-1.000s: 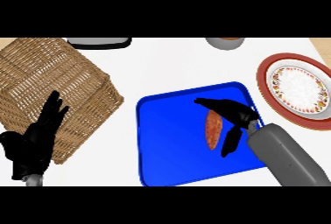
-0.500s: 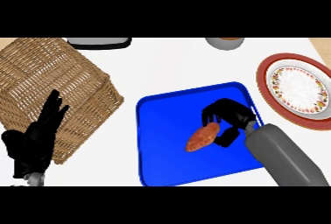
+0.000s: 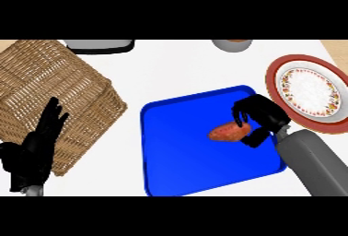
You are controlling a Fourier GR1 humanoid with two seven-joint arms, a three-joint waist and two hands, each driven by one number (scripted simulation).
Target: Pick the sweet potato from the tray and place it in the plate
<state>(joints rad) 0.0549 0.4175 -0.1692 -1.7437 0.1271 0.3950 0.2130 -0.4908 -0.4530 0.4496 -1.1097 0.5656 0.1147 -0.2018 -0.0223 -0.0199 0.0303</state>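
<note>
White counter (image 3: 183,69) holds a blue tray (image 3: 183,152). On it lies the sweet potato (image 3: 228,132), orange-brown and long. The right hand (image 3: 262,117) curls around its 3 o'clock end. The plate (image 3: 309,92) sits at 2 o'clock. The left hand (image 3: 37,147) rests open at 8 o'clock.

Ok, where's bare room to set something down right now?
Bare counter lies between the wicker basket and the plate, above the blue tray. The tray's left half is free. The right hand and sweet potato crowd its right side.
</note>
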